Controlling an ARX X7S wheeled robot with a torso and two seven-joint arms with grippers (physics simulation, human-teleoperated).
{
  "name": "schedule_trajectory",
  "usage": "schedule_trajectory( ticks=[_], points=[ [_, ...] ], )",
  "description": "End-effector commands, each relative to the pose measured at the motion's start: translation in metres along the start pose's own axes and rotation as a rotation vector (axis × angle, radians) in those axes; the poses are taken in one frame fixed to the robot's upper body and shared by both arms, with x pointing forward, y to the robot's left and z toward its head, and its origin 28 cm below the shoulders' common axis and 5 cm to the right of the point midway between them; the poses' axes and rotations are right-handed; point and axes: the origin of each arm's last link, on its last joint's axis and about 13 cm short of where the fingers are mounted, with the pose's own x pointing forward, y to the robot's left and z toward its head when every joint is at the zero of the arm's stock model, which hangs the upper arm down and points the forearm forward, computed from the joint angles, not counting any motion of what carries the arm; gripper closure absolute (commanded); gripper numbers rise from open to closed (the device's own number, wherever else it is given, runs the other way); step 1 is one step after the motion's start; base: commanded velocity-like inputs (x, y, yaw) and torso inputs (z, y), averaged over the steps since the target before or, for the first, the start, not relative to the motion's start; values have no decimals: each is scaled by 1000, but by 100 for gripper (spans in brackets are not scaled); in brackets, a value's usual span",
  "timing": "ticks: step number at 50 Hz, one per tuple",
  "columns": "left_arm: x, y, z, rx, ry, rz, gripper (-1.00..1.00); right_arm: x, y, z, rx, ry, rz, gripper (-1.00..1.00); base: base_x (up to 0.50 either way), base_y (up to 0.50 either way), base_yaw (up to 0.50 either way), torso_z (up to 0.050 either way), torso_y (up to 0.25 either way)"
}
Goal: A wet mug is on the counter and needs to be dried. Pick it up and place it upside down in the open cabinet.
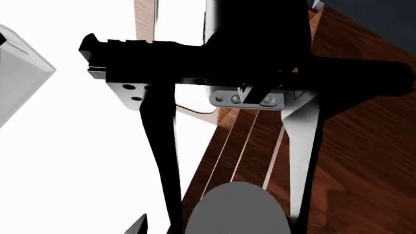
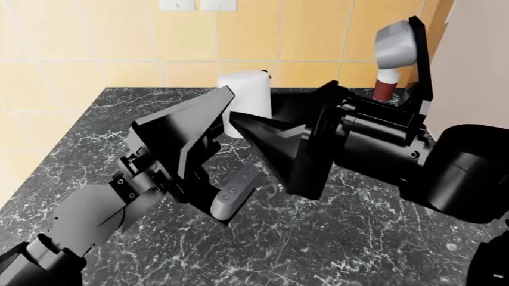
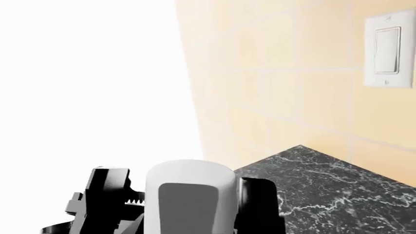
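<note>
Two grippers: right gripper tight around the mug, left gripper wide apart above the counter.

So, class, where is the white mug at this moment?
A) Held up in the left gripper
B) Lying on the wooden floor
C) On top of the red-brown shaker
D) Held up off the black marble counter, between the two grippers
D: in the head view the mug is held up off the counter, between the two grippers.

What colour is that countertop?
Black marble with white veining; the counter shows best in the head view.
</note>
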Motion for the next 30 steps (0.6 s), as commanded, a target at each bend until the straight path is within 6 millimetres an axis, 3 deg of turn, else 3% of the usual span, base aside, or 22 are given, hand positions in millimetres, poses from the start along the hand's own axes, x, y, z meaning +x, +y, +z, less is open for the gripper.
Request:
schedule_trajectory(
  ticks=[1,6,20,26,30],
  points=[
    [-2,-1,3,-46,-4,-8,-100,-9,-8,14,-41,-45,-134,100,0,0,0,0,0],
    [-5,-4,0,-46,2,-25,-100,-16,-4,25,-49,-66,-141,100,0,0,0,0,0],
    [-36,-51,-41,-39,181,-259,-100,-43,18,78,-144,-151,-222,100,0,0,0,0,0],
    [-39,-52,-55,-116,312,-323,-100,-46,13,83,-160,-173,-263,100,0,0,0,0,0],
    [-41,-44,-60,-278,509,-385,-100,-44,4,81,-161,-181,-297,100,0,0,0,0,0]
  ],
)
